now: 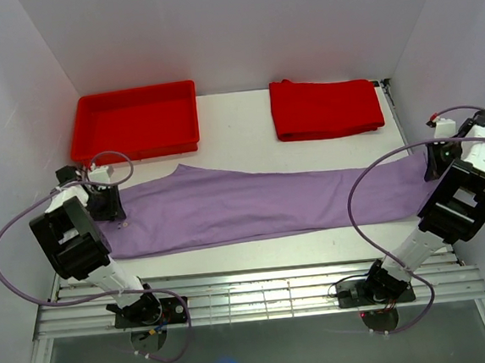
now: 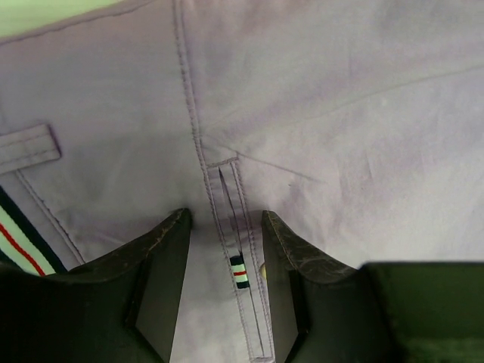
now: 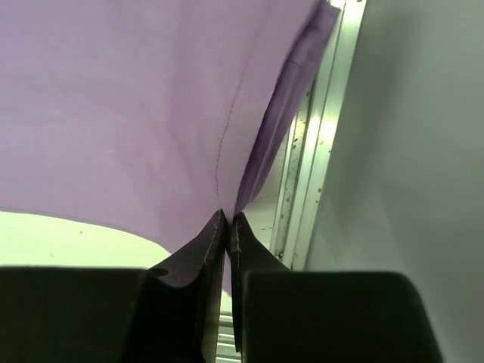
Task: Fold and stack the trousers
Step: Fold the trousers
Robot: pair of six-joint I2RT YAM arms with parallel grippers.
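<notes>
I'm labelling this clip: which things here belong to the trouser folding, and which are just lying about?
In the job:
trousers, spread across the table
right gripper, shut on one end of them
left gripper, open above their other end

Lying about:
red tray
folded red cloth
Both lie untouched at the far side.

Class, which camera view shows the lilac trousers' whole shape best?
The top external view: the trousers lie full length across the table. The left wrist view shows only stitched seams close up; the right wrist view shows just one end, pinched in the right tool.
</notes>
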